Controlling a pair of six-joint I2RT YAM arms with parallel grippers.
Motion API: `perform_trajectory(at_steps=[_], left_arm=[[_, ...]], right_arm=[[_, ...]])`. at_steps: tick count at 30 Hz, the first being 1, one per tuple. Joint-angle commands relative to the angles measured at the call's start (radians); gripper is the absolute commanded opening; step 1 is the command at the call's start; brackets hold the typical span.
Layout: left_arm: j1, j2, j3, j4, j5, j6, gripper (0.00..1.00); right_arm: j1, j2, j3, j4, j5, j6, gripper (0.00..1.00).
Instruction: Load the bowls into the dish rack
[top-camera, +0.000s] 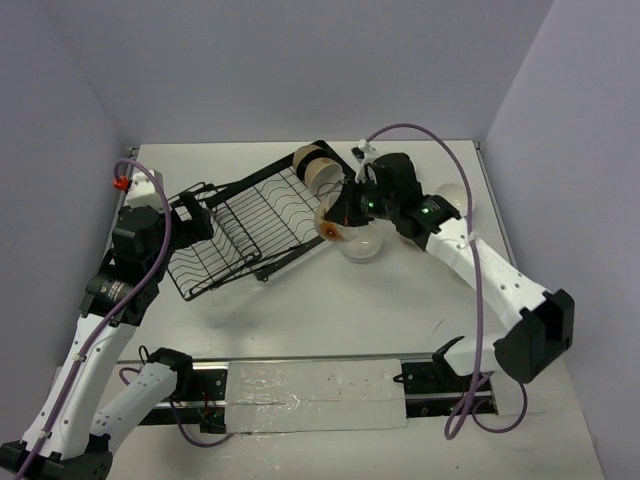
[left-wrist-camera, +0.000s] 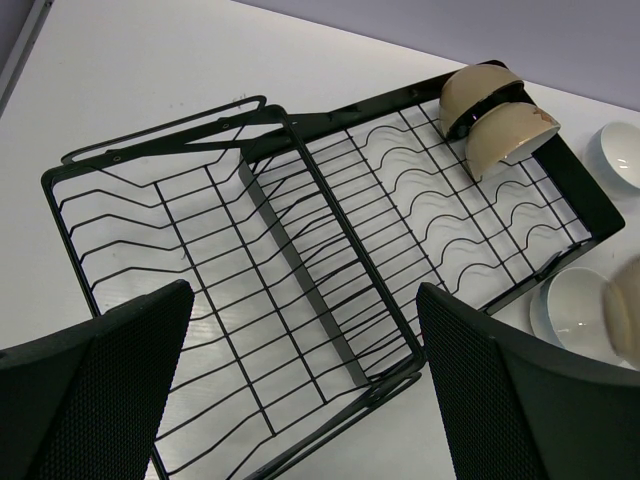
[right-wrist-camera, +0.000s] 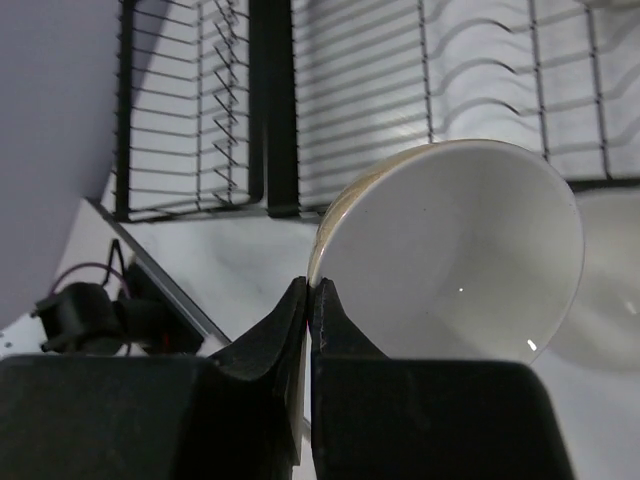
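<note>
The right gripper (right-wrist-camera: 310, 292) is pinching the rim of the held bowl (right-wrist-camera: 450, 250), clenched tight on the thin wall with one finger inside and one outside. The bowl is hanging tilted, its white inside facing the wrist camera. It is just beside the end of the dish rack (right-wrist-camera: 272, 110) nearest that arm, above a white bowl (top-camera: 365, 247) sitting on the table (top-camera: 330, 330). Two racked bowls (left-wrist-camera: 495, 115) are standing on edge at the far corner of the right section, leaning among the curved tines, with open slots running away from them

The step in hand looks to be carrying this bowl over the rack wall and seating it. To do it well, the arm should be lifting until the bowl's lower edge is clearing the rim wire. It should then be turning the bowl on edge to match the racked pair and lowering it into the slot next to them, so the rim is dropping between two tines rather than riding on top. A rim pinch is probably giving little hold against twisting, so slow moves suit it, avoiding the pair and releasing only once the wires are bearing the weight

The left gripper (left-wrist-camera: 305, 300) is hovering over the left section with fingers spread wide, holding nothing, well apart from the placing spot
</note>
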Motion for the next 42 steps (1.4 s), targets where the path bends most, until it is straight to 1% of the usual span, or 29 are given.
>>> perform_trajectory(at_steps=[1,3,4,8,12,15,16,28,36,42], left_arm=[[-0.005,-0.010,0.002,0.016,0.004,-0.016,0.99],[-0.005,-0.010,0.003,0.011,0.010,-0.021,0.99],[-0.005,-0.010,0.005,0.005,0.014,-0.026,0.99],[-0.005,-0.011,0.008,-0.009,0.002,-0.029,0.99],[-0.005,-0.005,0.017,-0.026,-0.013,-0.024,0.99],[-0.005,-0.003,0.021,-0.036,-0.033,-0.020,0.99],[-0.005,-0.003,0.023,-0.038,-0.035,-0.018,0.99],[-0.005,0.018,0.032,-0.043,-0.042,-0.021,0.99],[-0.005,0.017,0.031,-0.047,-0.061,-0.018,0.99],[-0.005,0.017,0.028,-0.053,-0.065,-0.020,0.99]], right_arm=[[-0.013,0.071,0.041,0.403,-0.138,0.070,0.00],[-0.035,0.134,0.030,0.512,-0.182,0.145,0.00],[-0.055,0.154,0.015,0.621,-0.205,0.166,0.00],[-0.096,0.296,0.030,0.772,-0.248,0.235,0.00],[-0.131,0.376,0.015,0.916,-0.248,0.298,0.00],[-0.159,0.416,-0.037,1.011,-0.228,0.344,0.00],[-0.167,0.436,-0.048,1.078,-0.228,0.382,0.00],[-0.237,0.588,-0.111,1.312,-0.261,0.535,0.00],[-0.256,0.652,-0.142,1.430,-0.289,0.571,0.00],[-0.270,0.697,-0.176,1.535,-0.285,0.637,0.00]])
